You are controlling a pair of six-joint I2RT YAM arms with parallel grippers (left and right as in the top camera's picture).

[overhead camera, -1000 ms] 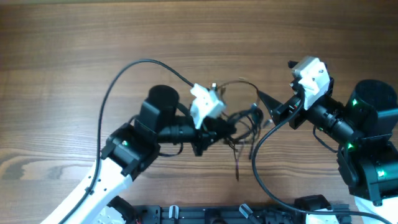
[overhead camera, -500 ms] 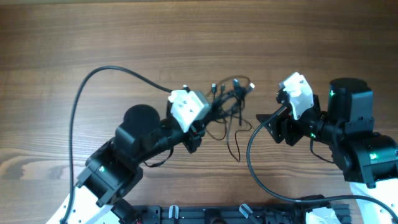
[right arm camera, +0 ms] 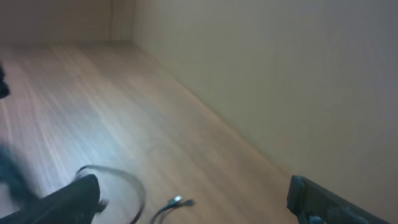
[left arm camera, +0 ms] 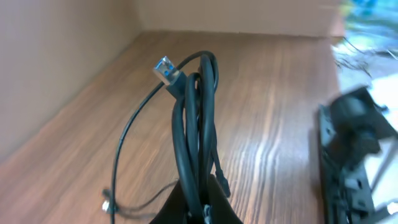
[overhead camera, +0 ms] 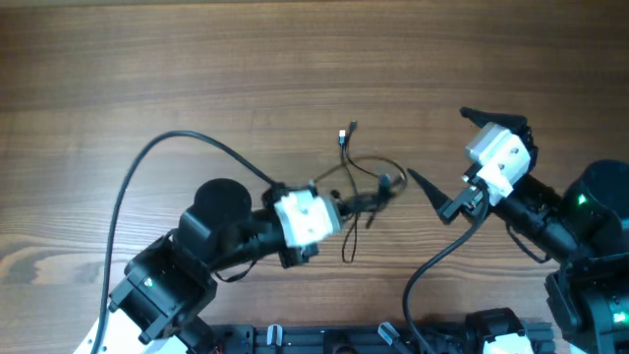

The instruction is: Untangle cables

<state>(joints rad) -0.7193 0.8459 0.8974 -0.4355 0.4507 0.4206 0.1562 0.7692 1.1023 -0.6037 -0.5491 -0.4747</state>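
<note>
**Change noted.** The right gripper (overhead camera: 437,143) has stayed beside the tangle at the right of the overhead frame. Its fingers are now spread wide with nothing between them; the right wrist view confirms this, with one finger at each lower corner and only wood and some black cable in view beyond them. The left gripper (overhead camera: 342,205) has dropped slightly toward the lower centre and remains pinched on the bundle, carrying it along. The knot looks looser than a moment ago, with one plug end (overhead camera: 346,131) now thrown clear toward the upper centre.

**Meaning for the task.** In my judgement one pull has just been completed and released. The bundle is only partly separated, and the right gripper appears free to take a fresh strand.

**Condition of the item.** The thin black cables with small plug ends (overhead camera: 378,187) lie at the centre of the brown wooden surface (overhead camera: 197,79), just beside the left gripper. They form one open loop with a tail trailing down the frame. In the left wrist view several strands (left arm camera: 198,124) rise together from the closed fingers – still doubled over one another – ending in a blue-lined plug (left arm camera: 165,67).
</note>
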